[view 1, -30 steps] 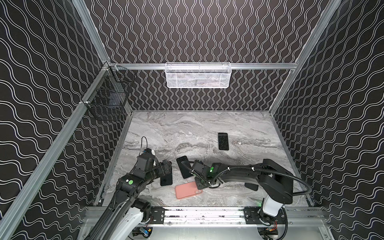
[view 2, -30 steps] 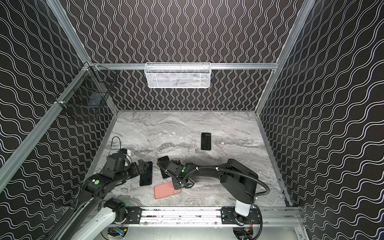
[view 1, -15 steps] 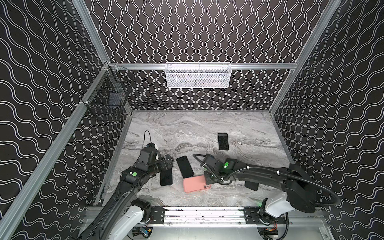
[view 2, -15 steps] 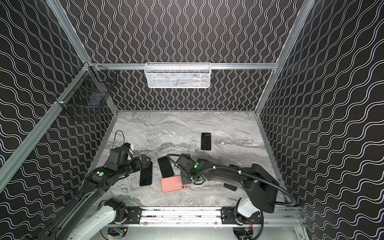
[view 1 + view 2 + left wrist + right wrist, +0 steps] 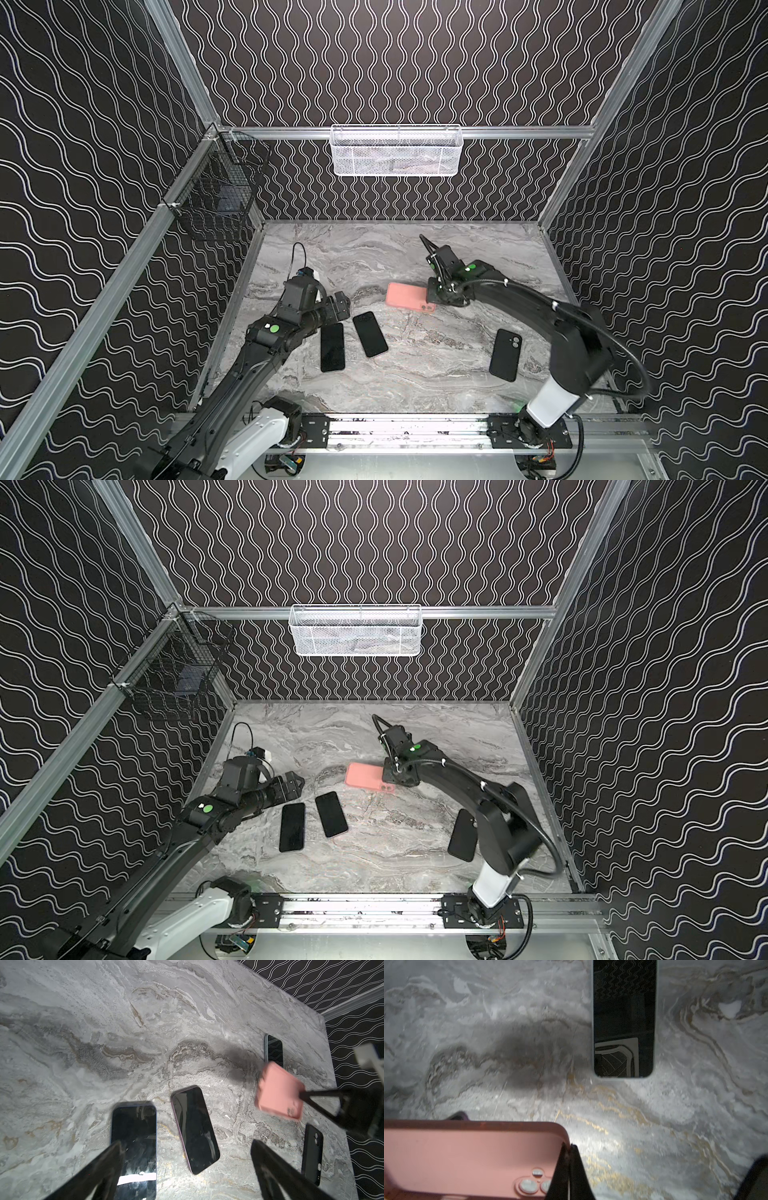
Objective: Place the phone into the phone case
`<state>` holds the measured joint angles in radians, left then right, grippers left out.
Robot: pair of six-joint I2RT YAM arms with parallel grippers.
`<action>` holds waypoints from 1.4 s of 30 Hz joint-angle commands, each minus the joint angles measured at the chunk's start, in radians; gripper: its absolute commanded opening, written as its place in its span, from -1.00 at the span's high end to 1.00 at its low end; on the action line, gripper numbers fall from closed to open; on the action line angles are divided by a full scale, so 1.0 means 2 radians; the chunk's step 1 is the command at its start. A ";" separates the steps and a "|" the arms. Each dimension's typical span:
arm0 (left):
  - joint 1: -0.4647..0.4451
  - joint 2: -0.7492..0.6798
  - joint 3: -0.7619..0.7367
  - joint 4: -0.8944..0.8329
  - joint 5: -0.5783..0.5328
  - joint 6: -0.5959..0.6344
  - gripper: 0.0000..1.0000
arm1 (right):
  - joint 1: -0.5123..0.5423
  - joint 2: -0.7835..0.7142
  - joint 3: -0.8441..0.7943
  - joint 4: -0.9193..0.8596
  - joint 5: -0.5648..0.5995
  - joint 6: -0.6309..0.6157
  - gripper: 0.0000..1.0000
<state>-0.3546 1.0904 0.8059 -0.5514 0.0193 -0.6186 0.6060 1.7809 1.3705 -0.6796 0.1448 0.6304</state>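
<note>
Progress over the last second is plain: the pink phone case (image 5: pixel 409 296), which lay by the front edge of the counter (image 5: pixel 415 386), now hangs above the counter's middle, casting a shadow on the marble below. The right gripper (image 5: pixel 430 296) is clenched on the thin wall at the case's camera end, and the case's hollow side faces up. The right arm has swung away from the front edge toward the back.

The left gripper (image 5: pixel 341 308) has lifted slightly; its jaws stand wide apart and empty over two phones lying screen-up near the left edge: a dark phone (image 5: pixel 332 347) and, just beside it, a purple-edged phone (image 5: pixel 370 334). A third phone (image 5: pixel 624 1018) lies nearer the back edge, ahead of the carried case. A black case (image 5: pixel 505 354) rests near the right edge, untouched.

So the case is secured, but no phone has been picked up. With its hollow side up, the case probably needs no turning over before a phone can be seated in it.
</note>
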 commanded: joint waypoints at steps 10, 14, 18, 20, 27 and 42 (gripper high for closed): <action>0.004 0.042 0.011 0.040 -0.008 0.017 -0.97 | -0.005 0.139 0.107 0.002 -0.017 0.001 1.00; 0.004 0.049 0.005 0.053 -0.005 0.015 -0.97 | -0.005 0.146 0.109 0.004 -0.025 0.000 1.00; 0.005 0.060 0.012 0.053 -0.007 0.021 -0.97 | -0.005 0.152 0.104 0.002 -0.024 -0.006 0.98; 0.005 0.064 0.014 0.057 -0.008 0.023 -0.97 | -0.005 0.152 0.099 -0.003 -0.018 -0.009 0.98; 0.006 0.080 0.020 0.060 -0.001 0.027 -0.97 | 0.001 0.147 0.079 0.003 -0.017 -0.035 0.96; 0.006 0.093 0.040 0.046 -0.005 0.040 -0.97 | 0.012 0.128 0.046 -0.002 -0.009 -0.046 0.72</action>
<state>-0.3443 1.2678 0.8734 -0.4709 0.0090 -0.5659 0.6243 2.0506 1.4662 -0.6773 0.1146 0.5491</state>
